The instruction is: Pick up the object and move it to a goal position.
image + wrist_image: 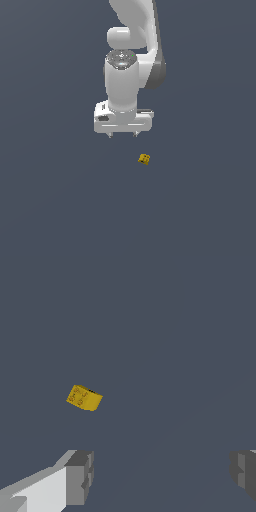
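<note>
The object is a tiny yellow-orange block (144,159) with small dark marks, lying on the flat dark grey floor. In the exterior view it sits below my white gripper (123,134) and a little toward the exterior view's right. The gripper points down, its two short fingertips apart, open and empty, well clear of the block. In the wrist view the block (84,398) lies apart from the two grey fingers (80,476), outside the gap between them. My gripper (161,473) shows wide open there.
The white arm (131,45) rises from the gripper toward the top of the exterior view. The dark grey floor (55,200) spreads all around, with nothing else on it in view.
</note>
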